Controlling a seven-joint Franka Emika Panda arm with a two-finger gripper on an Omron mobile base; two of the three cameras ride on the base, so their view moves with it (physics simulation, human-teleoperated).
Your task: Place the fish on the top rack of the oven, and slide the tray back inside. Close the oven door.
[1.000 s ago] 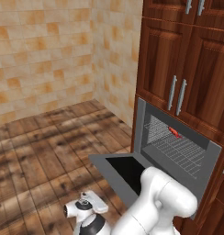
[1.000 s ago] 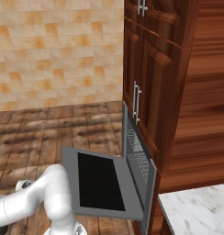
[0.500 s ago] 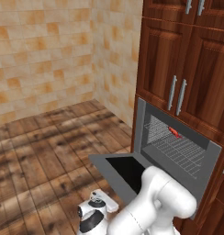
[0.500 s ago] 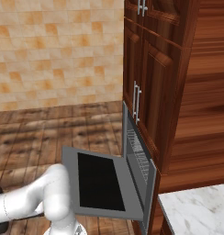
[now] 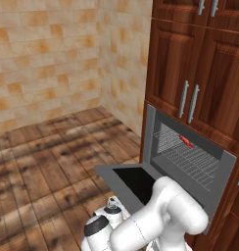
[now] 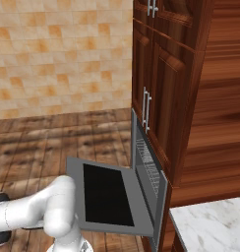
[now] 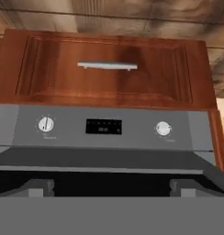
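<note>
A kitchen: a built-in oven (image 5: 190, 162) set in red-brown cabinets (image 5: 200, 73), tiled walls (image 5: 48, 59).

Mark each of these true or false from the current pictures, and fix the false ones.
1. The oven door is shut. False: it hangs open, roughly level.
2. The fish lies on the top rack inside the oven. True.
3. The top rack sticks far out over the door. False: it sits inside the cavity.
4. The hand view faces a control panel with two knobs and a dark display. True.
5. The cabinet doors above the oven stand open. False: they are closed.
</note>
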